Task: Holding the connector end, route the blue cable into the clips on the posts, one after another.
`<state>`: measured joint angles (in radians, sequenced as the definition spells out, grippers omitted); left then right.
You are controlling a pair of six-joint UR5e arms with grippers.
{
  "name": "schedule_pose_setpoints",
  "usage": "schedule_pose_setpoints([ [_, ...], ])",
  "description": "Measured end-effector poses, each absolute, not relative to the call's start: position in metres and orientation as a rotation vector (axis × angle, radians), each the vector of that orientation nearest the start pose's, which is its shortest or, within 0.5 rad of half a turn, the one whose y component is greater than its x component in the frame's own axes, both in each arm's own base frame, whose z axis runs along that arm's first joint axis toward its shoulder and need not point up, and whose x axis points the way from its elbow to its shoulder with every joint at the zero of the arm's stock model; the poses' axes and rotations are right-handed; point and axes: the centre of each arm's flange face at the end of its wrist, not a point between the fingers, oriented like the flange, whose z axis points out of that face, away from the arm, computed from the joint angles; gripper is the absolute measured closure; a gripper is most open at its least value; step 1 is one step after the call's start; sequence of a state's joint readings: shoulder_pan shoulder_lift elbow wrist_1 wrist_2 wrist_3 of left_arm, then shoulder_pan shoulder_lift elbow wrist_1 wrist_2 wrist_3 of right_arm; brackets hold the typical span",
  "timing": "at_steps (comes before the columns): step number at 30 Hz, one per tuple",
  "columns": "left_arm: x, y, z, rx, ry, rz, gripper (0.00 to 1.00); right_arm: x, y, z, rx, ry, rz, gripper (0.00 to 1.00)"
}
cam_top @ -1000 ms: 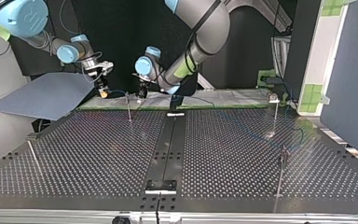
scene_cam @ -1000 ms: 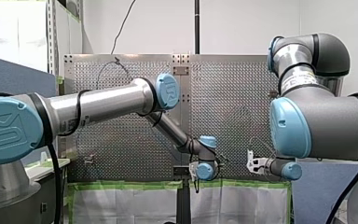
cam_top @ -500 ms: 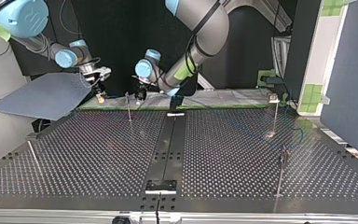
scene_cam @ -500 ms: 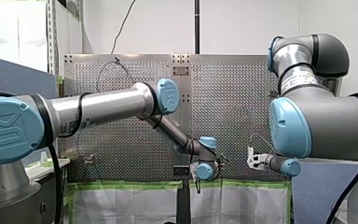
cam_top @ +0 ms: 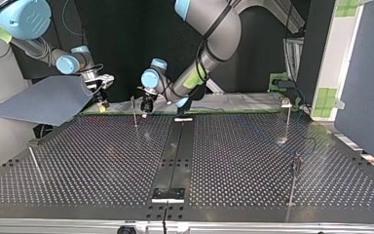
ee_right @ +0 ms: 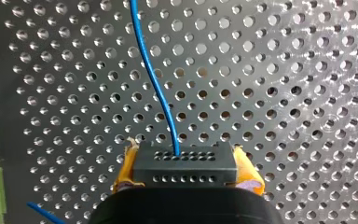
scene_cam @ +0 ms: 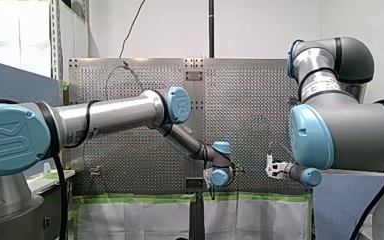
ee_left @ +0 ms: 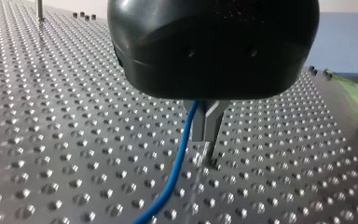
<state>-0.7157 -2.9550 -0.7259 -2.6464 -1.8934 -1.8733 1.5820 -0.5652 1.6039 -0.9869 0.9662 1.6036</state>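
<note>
The blue cable (ee_right: pixel 154 84) comes down by the thin post (cam_top: pixel 134 111).
My right gripper (ee_right: pixel 186 163) squeezes its yellow pads (ee_right: pixel 127 168) tight on the black connector (ee_right: pixel 184 175), and the cable runs out ahead of it. My left gripper (ee_left: pixel 206 126) has its metal fingers (ee_left: pixel 198 125) almost closed, with the cable slipping through. In the top view both have dropped lower in the last second. My right one is at the post's 9 o'clock and my left at its 3 o'clock, so the first clip looks close. I count two grippers, one cable, one connector and four posts on the table (cam_top: pixel 102 161).
</note>
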Motion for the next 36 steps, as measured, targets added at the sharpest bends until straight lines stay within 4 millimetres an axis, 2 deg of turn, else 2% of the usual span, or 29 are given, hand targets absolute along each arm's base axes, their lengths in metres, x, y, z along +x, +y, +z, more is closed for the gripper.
schedule_pose_setpoints([
  [3, 0.576, -0.626, -0.063, 0.077, 1.634, -0.517, 1.00, 0.198, -0.638, -0.050, 1.668, -0.928, 1.662, 1.00],
  [10, 0.592, -0.622, -0.052, 0.053, 1.610, -0.512, 1.00, 0.201, -0.651, -0.061, 1.690, -0.927, 1.628, 1.00],
  [26, 0.599, -0.617, -0.050, 0.044, 1.604, -0.509, 1.00, 0.204, -0.680, -0.051, 1.680, -0.919, 1.642, 1.00],
  [27, 0.599, -0.617, -0.050, 0.045, 1.604, -0.509, 0.91, 0.205, -0.680, -0.051, 1.680, -0.918, 1.643, 1.00],
  [28, 0.600, -0.617, -0.049, 0.046, 1.604, -0.510, 0.91, 0.205, -0.680, -0.051, 1.680, -0.919, 1.643, 1.00],
  [29, 0.600, -0.617, -0.049, 0.049, 1.606, -0.510, 0.80, 0.205, -0.680, -0.051, 1.679, -0.919, 1.643, 1.00],
  [30, 0.600, -0.617, -0.050, 0.054, 1.610, -0.511, 0.75, 0.205, -0.680, -0.051, 1.680, -0.919, 1.644, 1.00],
  [32, 0.599, -0.616, -0.051, 0.072, 1.626, -0.516, 0.75, 0.204, -0.681, -0.052, 1.679, -0.920, 1.644, 1.00],
  [33, 0.598, -0.616, -0.052, 0.080, 1.634, -0.516, 0.68, 0.204, -0.681, -0.052, 1.679, -0.920, 1.644, 1.00],
  [34, 0.597, -0.616, -0.053, 0.091, 1.644, -0.514, 0.68, 0.203, -0.681, -0.052, 1.679, -0.921, 1.643, 1.00],
  [35, 0.597, -0.615, -0.053, 0.100, 1.650, -0.512, 0.56, 0.203, -0.681, -0.052, 1.679, -0.922, 1.643, 1.00],
  [36, 0.596, -0.615, -0.054, 0.111, 1.655, -0.510, 0.19, 0.202, -0.681, -0.052, 1.679, -0.923, 1.643, 1.00],
])
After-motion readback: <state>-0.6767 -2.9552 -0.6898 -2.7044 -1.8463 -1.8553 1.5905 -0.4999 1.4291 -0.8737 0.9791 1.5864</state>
